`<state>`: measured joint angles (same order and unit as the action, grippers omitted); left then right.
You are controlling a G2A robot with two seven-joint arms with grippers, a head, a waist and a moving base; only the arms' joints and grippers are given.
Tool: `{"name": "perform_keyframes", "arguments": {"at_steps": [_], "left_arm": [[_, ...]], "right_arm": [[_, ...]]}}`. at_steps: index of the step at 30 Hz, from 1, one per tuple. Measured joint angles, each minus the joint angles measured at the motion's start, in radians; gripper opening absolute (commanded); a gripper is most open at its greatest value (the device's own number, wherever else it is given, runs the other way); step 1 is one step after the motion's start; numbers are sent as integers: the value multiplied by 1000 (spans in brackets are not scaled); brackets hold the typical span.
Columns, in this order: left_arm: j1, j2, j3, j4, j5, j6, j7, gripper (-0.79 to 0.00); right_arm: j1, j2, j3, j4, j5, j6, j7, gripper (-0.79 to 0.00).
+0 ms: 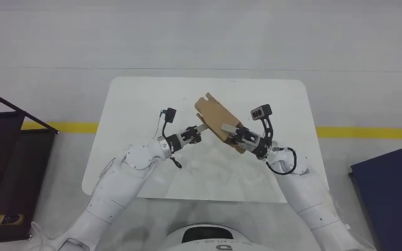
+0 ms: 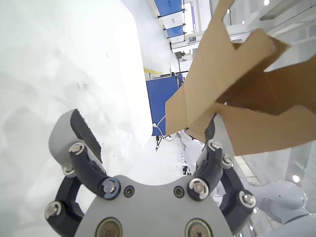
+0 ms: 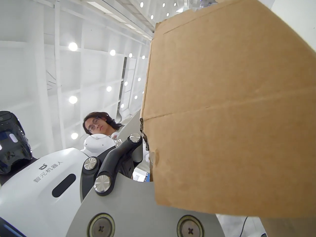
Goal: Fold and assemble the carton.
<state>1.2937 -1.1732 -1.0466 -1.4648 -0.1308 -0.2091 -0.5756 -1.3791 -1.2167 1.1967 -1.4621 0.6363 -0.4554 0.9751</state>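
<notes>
Just ahead of the spread left pincer (image 2: 144, 127), above the white worktop (image 1: 144, 113), the half-folded carton (image 1: 217, 116) hangs pinched by the right pincer (image 1: 233, 133), one flap overlapping the left pincer's edge.

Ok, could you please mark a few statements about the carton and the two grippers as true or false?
1. The carton lies flat on the table. False: it is held up above the table, tilted.
2. The left gripper is open. True.
3. The right gripper is far away from the carton. False: it grips the carton at one end.
4. The carton is plain brown cardboard. True.
</notes>
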Motion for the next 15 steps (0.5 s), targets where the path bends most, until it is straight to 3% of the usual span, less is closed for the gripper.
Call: {"name": "perform_keyframes", "arguments": {"at_steps": [8,15], "left_arm": [[-8,-9,7,35,-27,-13,27,0],[59,11,-93,42,-76,-30,37,0]], "right_arm": [[-3,11,86,33,170,15,88,-785],[7,1,148,148,672,185,419,-785]]}}
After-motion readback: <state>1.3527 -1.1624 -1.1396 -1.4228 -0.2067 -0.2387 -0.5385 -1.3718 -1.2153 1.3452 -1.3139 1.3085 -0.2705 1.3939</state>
